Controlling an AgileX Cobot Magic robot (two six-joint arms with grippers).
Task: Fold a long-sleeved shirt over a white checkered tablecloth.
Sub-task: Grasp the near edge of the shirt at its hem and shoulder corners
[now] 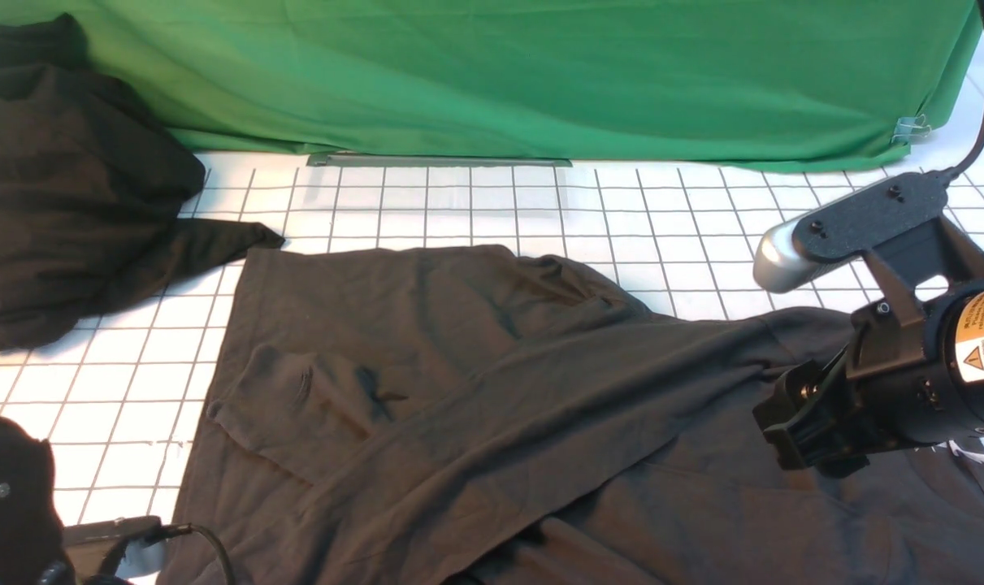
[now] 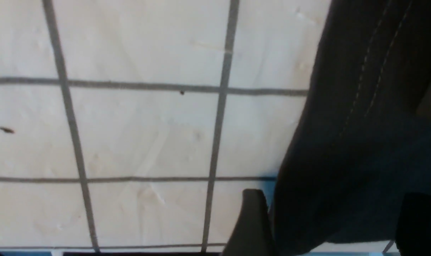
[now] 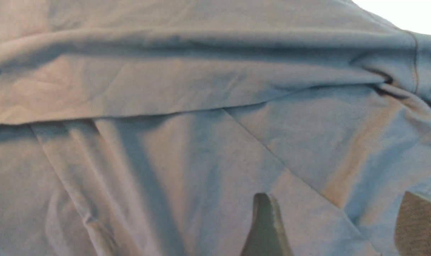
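Shirt (image 1: 492, 390) is laid out flat on the tablecloth (image 1: 459, 203), taking up the middle and right of the table and running off the near edge of the front view. No print is showing, so it looks chest-down to me. Its long axis goes side to side. The straight hem (image 2: 364, 71) is the left end. The far end goes under the right arm, where a scrap of white shows, maybe the label, can't tell. A sleeve (image 1: 557, 398) lies slanted across the body.

What matters for the next move, as I see it, is that the hem sits right at the left pincer (image 2: 335, 197). That pincer is low at the near left corner with its jaws spread wide. The hem edge lies in the gap between them, loose, nothing pinched. White cloth is on one side of the gap and dark fabric on the other.

The right pincer (image 3: 336, 195) hangs over the shirt's right part, jaws also wide apart, holding nothing, just wrinkled fabric below.

So the left arm is the near one for the hem, and the right one for the other end. My guess is a fold along the long axis, hem carried rightward.

The other black garment (image 1: 69, 187) sits back left, apart from the shirt.
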